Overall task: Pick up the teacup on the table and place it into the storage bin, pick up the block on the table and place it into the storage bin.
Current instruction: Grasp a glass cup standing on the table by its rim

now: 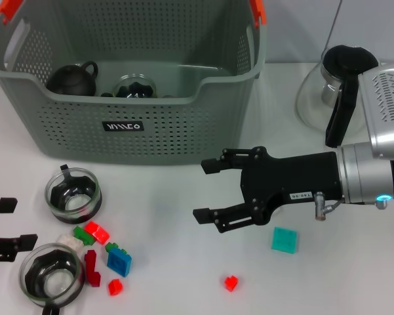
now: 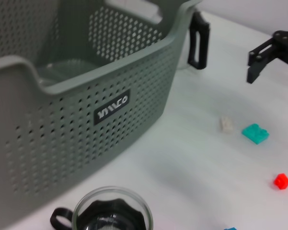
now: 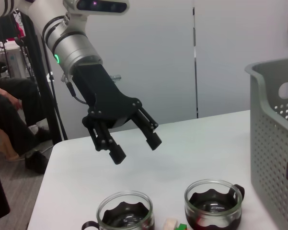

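I'm getting bright, even overhead light across the white tabletop [image 1: 177, 275], almost washed out near its front edge. Shadows stay soft and faint under the right gripper [image 1: 206, 190]. The left wrist view looks slightly soft, the storage bin [image 2: 62, 143] blurring close up. Small glints sit on a glass teacup [image 3: 213, 203] rim.
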